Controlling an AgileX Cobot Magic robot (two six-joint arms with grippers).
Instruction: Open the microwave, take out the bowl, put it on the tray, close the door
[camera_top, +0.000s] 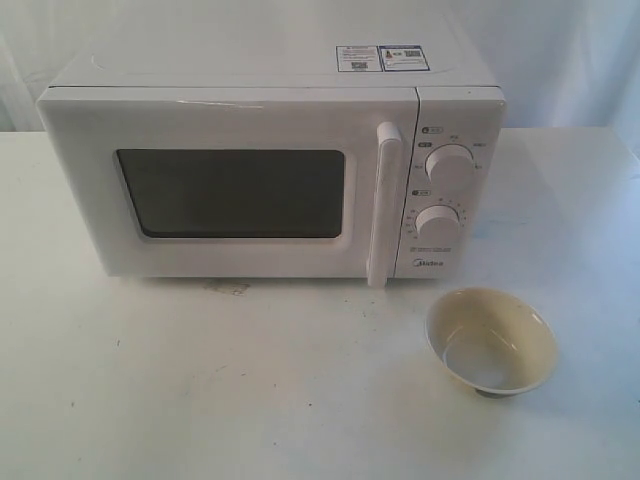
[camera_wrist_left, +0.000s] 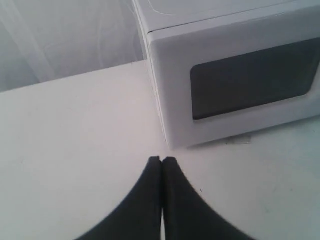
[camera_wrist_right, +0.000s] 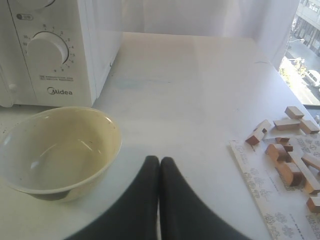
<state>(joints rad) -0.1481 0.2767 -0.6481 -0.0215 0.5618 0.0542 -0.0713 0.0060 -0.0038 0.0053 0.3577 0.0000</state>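
Microwave (camera_top: 270, 170), door (camera_top: 230, 190) closed. Bowl (camera_top: 491, 340) upright on table (camera_top: 200, 400) (before the knob panel (camera_top: 450, 190)). Left gripper (camera_wrist_left: 162, 159), right gripper (camera_wrist_right: 159, 159): jaws clenched, holding nothing. Wooden blocks (camera_wrist_right: 288, 172), possibly puzzle pieces.

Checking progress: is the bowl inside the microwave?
No, the bowl sits out on the table, in front of the microwave.

On the microwave (camera_top: 230, 125) you can read "Midea" on the knob panel (camera_wrist_right: 75, 75), below the lower knob (camera_wrist_right: 47, 50); the top stickers (camera_top: 382, 58) are too small to read.
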